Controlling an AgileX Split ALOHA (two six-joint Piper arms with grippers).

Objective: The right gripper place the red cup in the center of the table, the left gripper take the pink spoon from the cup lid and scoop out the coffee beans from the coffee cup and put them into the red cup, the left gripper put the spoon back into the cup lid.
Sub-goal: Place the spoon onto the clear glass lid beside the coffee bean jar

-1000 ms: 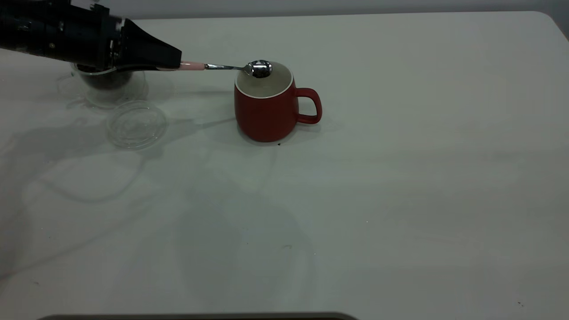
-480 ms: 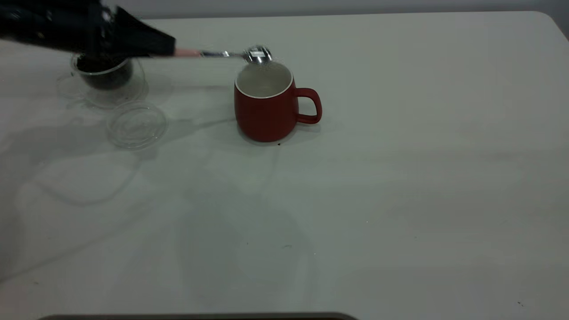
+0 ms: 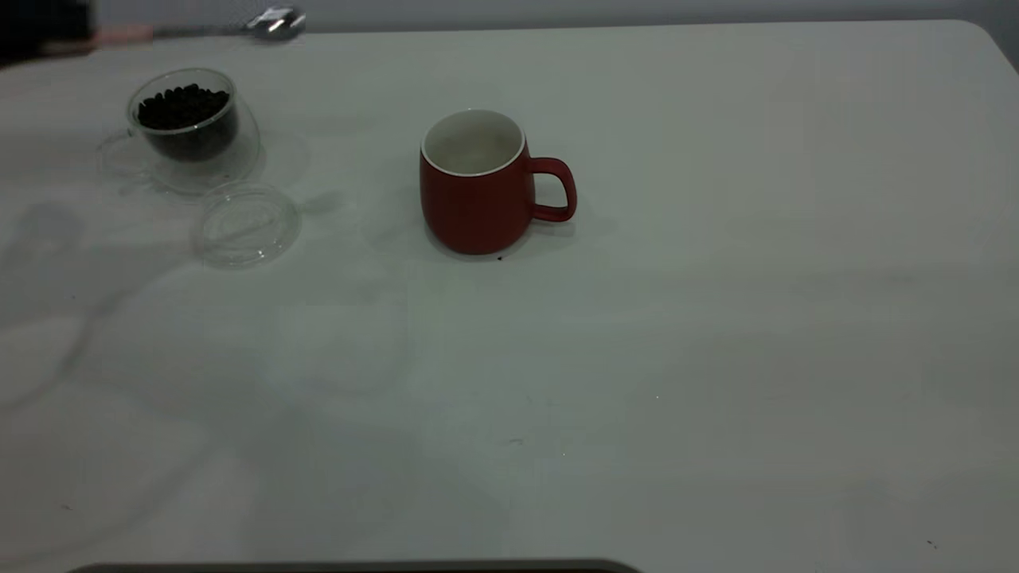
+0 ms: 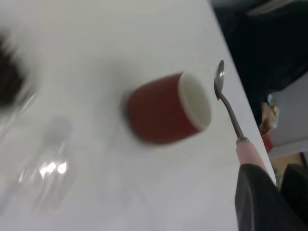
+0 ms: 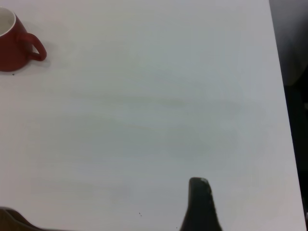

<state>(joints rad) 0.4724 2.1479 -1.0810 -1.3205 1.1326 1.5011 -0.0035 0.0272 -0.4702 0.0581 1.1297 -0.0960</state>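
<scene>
Exterior view: my left gripper (image 3: pixel 48 32) at far left corner of table (image 3: pixel 716 318), fingers clenched on pink spoon (image 3: pixel 275 22) handle, bowl raised over far edge. Coffee cup (image 3: pixel 187 131) with beans (image 3: pixel 181 105) near left edge, lid (image 3: pixel 245 224) just beside it. Red cup (image 3: pixel 478 187) upright mid-table, nearer far edge. My right gripper (image 5: pixel 199 207) near right edge, finger state unclear.

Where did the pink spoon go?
In the exterior view the pink spoon is up at the table's far left edge, held by the left end effector, beyond the coffee cup.
</scene>
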